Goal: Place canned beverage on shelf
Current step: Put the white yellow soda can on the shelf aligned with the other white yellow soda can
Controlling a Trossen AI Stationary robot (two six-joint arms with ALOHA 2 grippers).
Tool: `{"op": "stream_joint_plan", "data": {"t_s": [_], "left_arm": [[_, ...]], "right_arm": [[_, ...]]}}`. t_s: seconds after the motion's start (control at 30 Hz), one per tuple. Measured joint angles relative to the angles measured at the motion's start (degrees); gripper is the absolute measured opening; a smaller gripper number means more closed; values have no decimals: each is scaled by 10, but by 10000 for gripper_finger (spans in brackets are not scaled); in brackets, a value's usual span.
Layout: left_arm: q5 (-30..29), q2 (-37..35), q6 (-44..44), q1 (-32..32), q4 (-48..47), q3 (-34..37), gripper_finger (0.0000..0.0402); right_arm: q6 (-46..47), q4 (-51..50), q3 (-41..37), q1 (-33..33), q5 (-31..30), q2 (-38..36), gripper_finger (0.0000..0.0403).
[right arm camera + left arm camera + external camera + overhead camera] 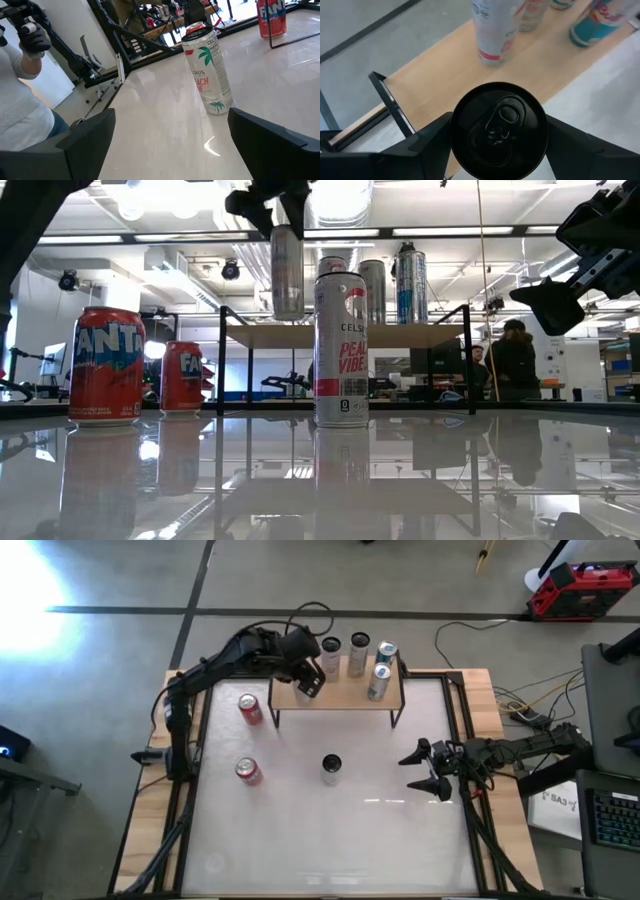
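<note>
From above, the left claw (308,680) is clamped on a can (304,688) over the left end of the shelf (340,695); the right claw (425,768) waits, fingers apart, on the worktop's (300,830) right. Level view: that can (287,272) hangs just above the shelf top (350,336), behind a Celsius can (341,350). Left wrist: the fingers (420,147) grip the black lid (498,130). Right wrist: a Celsius can (207,70) stands ahead.

White tabletop (300,830) carries two red Fanta cans (248,772) at its left, a Celsius can (331,769) mid-table, and the shelf (345,695) at the back, four cans (358,654) standing on its wooden top.
</note>
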State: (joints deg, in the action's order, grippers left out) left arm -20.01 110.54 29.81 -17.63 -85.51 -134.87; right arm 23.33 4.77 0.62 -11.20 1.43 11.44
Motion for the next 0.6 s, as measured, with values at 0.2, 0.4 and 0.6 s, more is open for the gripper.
{"op": "stream_joint_plan", "data": {"t_s": [0.2,0.4,0.6], "left_arm": [[0,18,28,-4,4,0,254],[-10,29,97,-7,9,-2,254],[-35,31,157,-7,9,-2,255]], "right_arm": [[0,0,0,0,0,0,370],[0,0,0,0,0,1,370],[0,0,0,0,0,1,370]]}}
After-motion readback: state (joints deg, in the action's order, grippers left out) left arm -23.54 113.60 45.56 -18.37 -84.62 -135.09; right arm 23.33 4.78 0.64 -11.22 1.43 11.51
